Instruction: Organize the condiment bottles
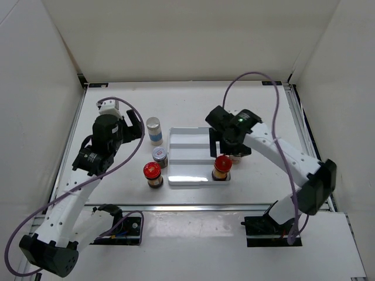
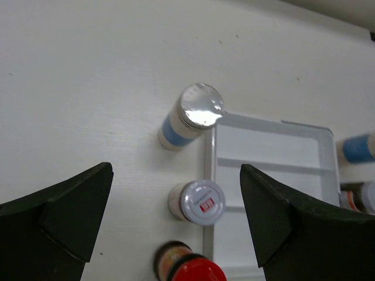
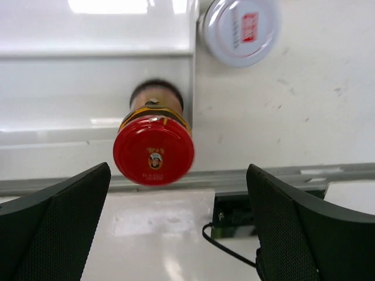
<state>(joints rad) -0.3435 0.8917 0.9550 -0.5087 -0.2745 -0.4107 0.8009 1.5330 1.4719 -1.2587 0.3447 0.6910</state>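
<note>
The white stepped tray (image 1: pixel 187 140) sits in the middle of the surface (image 1: pixel 193 99). One red-capped bottle (image 1: pixel 221 166) stands upright in its near right corner, close against the tray's right wall. The right jaws hang above this bottle, spread wide and gripping nothing. In the right wrist view the red cap sits between the two dark fingers (image 3: pixel 53 234) and touches neither. Just outside the tray's right wall stands a silver-lidded bottle (image 3: pixel 240 29) with a red mark on top, mostly hidden under the right arm (image 1: pixel 275 152) in the view from above.

Three more bottles stand upright in a row on the surface, left of the tray. A grey-capped bottle (image 1: pixel 154 130) with a blue label is farthest back, a second silver-lidded bottle (image 1: pixel 160 156) is in the middle just beside the tray's left wall, and a second red-capped bottle (image 1: pixel 153 174) is nearest. The left jaws hover near the grey-capped bottle, on its left, parted wide and empty. At the right edge of the left wrist view, a blue-labelled bottle (image 2: pixel 357 147) peeks out beyond the tray's right side
</note>
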